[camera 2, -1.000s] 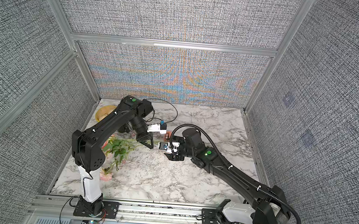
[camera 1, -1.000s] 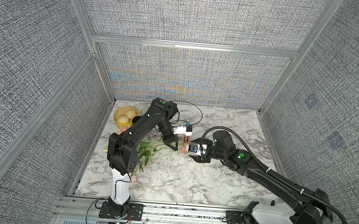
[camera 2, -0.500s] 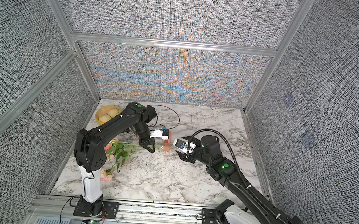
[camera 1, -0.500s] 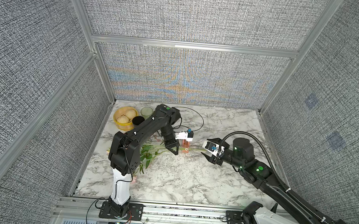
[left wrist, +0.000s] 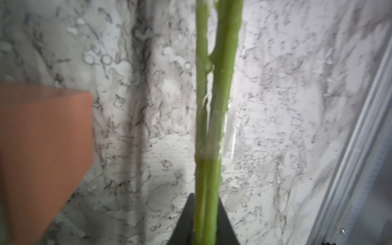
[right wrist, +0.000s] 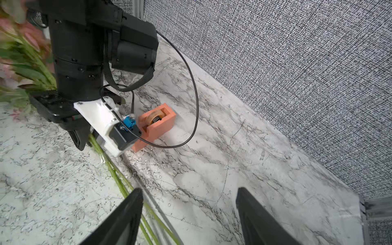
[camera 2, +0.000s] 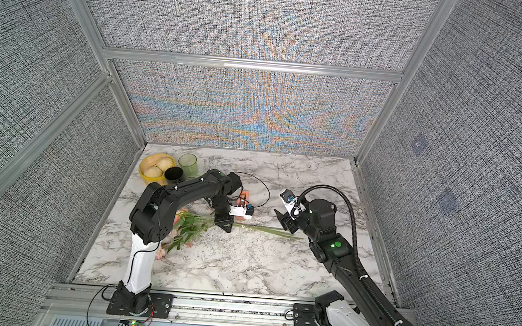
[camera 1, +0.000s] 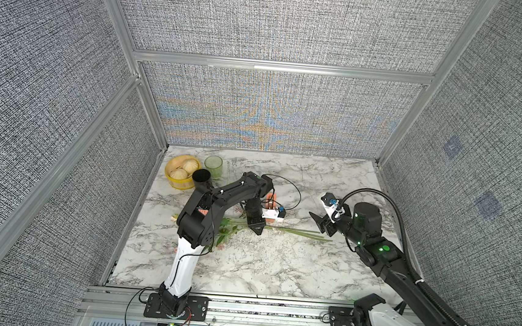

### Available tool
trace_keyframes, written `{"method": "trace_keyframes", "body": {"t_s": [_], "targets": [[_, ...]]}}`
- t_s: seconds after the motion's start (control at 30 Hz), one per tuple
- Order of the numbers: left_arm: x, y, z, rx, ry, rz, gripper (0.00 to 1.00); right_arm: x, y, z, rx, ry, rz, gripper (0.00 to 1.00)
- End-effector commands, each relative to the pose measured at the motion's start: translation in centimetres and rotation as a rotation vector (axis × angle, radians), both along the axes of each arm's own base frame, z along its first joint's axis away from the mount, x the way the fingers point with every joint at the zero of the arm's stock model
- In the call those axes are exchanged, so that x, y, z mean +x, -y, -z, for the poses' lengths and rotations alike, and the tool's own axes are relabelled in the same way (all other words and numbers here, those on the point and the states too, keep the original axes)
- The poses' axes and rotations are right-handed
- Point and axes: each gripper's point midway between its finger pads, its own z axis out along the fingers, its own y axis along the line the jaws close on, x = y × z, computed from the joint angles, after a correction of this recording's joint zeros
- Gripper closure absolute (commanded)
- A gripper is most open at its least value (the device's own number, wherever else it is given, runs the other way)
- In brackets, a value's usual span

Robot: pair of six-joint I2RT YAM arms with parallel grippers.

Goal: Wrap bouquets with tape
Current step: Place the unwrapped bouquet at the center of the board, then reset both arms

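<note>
The bouquets [camera 1: 225,231] [camera 2: 189,226] lie on the marble, pink heads under my left arm and long green stems pointing right. My left gripper [camera 1: 256,228] [camera 2: 224,226] points down on the stems; in the left wrist view two stems [left wrist: 212,127] run between its fingers, which hug them with no gap showing. A clear film seems to lie round those stems. The orange tape dispenser [camera 1: 272,199] [camera 2: 244,198] [right wrist: 158,124] [left wrist: 42,152] stands just behind that gripper. My right gripper [camera 1: 320,224] [camera 2: 282,219] [right wrist: 188,216] hangs open and empty by the stem ends [right wrist: 114,171].
At the back left stand a yellow basket [camera 1: 171,184] of buns, a black cup [camera 1: 201,178] and a green cup [camera 1: 213,165]. A black cable [camera 1: 295,192] loops over the marble behind the dispenser. Metal-framed walls close in on both sides.
My right arm has pulled back to the right, from beside the left gripper to the stem ends. The left gripper has come down close to the table with the stems.
</note>
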Motion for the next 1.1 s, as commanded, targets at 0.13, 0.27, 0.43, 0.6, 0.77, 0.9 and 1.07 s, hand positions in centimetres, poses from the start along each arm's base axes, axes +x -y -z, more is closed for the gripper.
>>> {"method": "trace_keyframes", "body": {"t_s": [0.13, 0.27, 0.43, 0.6, 0.77, 0.9, 1.07], "targets": [[0.9, -0.4, -0.1, 0.019, 0.059, -0.009, 0.43, 0.4, -0.3, -0.2, 0.036, -0.005, -0.006, 0.26], [1.4, -0.5, -2.0, 0.007, 0.111, -0.019, 0.18, 0.5, -0.4, 0.0, 0.039, -0.014, -0.016, 0.26], [2.1, -0.4, -3.9, -0.01, 0.168, -0.042, 0.0, 0.4, -0.6, 0.1, 0.05, -0.018, -0.028, 0.25], [2.6, -0.6, -5.3, -0.012, 0.215, -0.07, 0.0, 0.3, -0.6, 0.2, 0.048, -0.021, -0.036, 0.25], [3.6, -0.8, -9.4, -0.077, 0.321, -0.114, 0.0, 0.3, -0.6, 0.2, 0.052, -0.02, -0.038, 0.24], [3.9, -0.7, -11.8, -0.157, 0.377, -0.161, 0.0, 0.4, -0.6, 0.4, 0.051, -0.024, -0.039, 0.24], [5.6, -2.1, -15.6, -0.24, 0.493, -0.332, 0.0, 0.5, -0.2, 0.5, 0.055, -0.02, -0.016, 0.24]]}}
